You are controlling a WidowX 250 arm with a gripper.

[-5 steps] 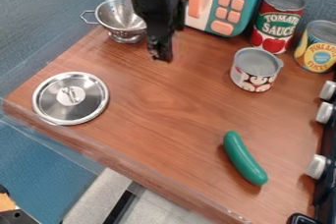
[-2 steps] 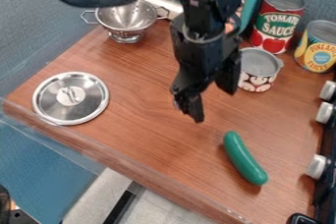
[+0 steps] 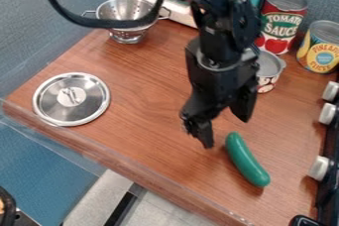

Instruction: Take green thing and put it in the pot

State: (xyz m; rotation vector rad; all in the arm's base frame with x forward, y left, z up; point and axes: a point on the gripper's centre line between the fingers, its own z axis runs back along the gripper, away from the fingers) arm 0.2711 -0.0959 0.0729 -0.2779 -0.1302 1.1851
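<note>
1. Pincer (image 3: 228, 132) hanging low over the bench (image 3: 142, 116), its two fingers spread with a gap between them; it's released, nothing in its grasp.
2. The black arm (image 3: 218, 29) comes in from the top edge of the view, right of the middle, and drops steeply, its wrist nearly upright from where I stand.
3. From the wrist, the two fingers point down, one on the view's left and reaching lower, the other on the right and ending higher up.
4. That lower fingertip sits near the upper end of the green thing (image 3: 246, 160), just to its left in the view.
5. The green thing, long and slightly curved, lies slantwise on the bench toward the lower right, its far end nearer the stove knobs (image 3: 319, 168).
6. Behind the pincer, the arm partly covers a small open tin (image 3: 269, 69).
7. A dark cable (image 3: 118, 23) droops in a loop from the arm, crossing in front of the metal colander (image 3: 124, 8).
8. Well off to the left, a round metal lid (image 3: 56, 103) lies flat.
</note>
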